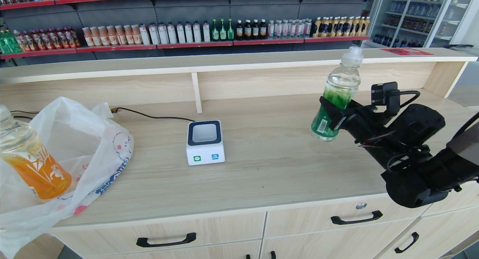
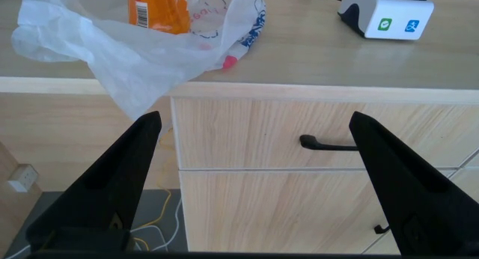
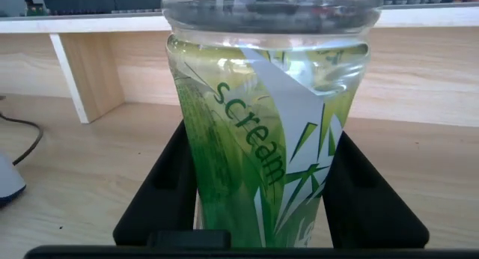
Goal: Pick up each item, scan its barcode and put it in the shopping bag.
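Note:
A clear bottle with a green label (image 1: 335, 98) is tilted just above the counter at the right, and my right gripper (image 1: 333, 111) is shut on its lower half. In the right wrist view the green bottle (image 3: 266, 139) stands between the two black fingers (image 3: 161, 195). A white scanner box (image 1: 205, 142) with a dark-framed window sits mid-counter. An orange-drink bottle (image 1: 28, 160) stands inside the white plastic shopping bag (image 1: 93, 146) at the left. My left gripper (image 2: 254, 184) is open, held in front of the counter's front edge before the drawers, with the orange bottle (image 2: 157, 8) and bag (image 2: 135, 49) beyond it.
A black cable (image 1: 149, 116) runs from the back wall along the counter to the scanner. A raised wooden ledge (image 1: 224, 64) with a divider borders the counter's far side. Drawers with black handles (image 1: 166, 241) lie below the front edge. Shelves of bottles (image 1: 224, 30) fill the background.

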{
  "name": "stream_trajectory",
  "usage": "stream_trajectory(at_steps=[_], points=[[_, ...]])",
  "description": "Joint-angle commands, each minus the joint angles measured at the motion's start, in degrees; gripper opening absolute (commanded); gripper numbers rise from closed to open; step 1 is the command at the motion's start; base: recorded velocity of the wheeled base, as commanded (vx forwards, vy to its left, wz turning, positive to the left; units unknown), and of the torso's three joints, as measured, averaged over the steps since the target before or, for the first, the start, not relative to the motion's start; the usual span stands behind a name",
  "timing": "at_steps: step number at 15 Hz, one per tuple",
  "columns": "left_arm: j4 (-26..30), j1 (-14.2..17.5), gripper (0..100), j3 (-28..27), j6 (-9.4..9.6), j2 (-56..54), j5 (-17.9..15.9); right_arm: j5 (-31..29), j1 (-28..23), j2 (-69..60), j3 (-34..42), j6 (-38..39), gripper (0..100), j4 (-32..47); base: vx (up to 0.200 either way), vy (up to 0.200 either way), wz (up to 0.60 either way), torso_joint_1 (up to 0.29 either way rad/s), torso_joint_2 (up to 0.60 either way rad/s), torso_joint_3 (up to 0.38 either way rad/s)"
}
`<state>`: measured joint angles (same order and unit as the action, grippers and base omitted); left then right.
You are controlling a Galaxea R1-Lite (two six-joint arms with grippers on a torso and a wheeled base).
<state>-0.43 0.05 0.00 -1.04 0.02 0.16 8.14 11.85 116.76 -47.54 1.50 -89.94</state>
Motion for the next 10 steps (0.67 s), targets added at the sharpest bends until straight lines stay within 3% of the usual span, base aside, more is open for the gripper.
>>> stream_trajectory(at_steps=[1,4,8,10], points=[[-0.01,0.04,100,0.00,-0.02,-0.02,0.02,0.12,0.10,-5.76,3.95,-0.01,0,-0.06,0.000,0.000,0.00,0.000,0.00,0.000],[-0.01,0.04,100,0.00,-0.02,0.06,0.02,0.29,3.36,-15.16,11.68,-0.27,0,-0.06,0.000,0.000,0.00,0.000,0.00,0.000],[0.08,0.04,100,0.00,-0.02,0.06,0.02,0.03,14.25,-23.33,18.89,-2.47,0,-0.06,0.000,0.000,0.00,0.000,0.00,0.000],[-0.01,0.04,100,0.00,-0.02,0.06,0.02,-4.19,24.19,-25.62,22.41,-4.84,0,-0.06,0.000,0.000,0.00,0.000,0.00,0.000]])
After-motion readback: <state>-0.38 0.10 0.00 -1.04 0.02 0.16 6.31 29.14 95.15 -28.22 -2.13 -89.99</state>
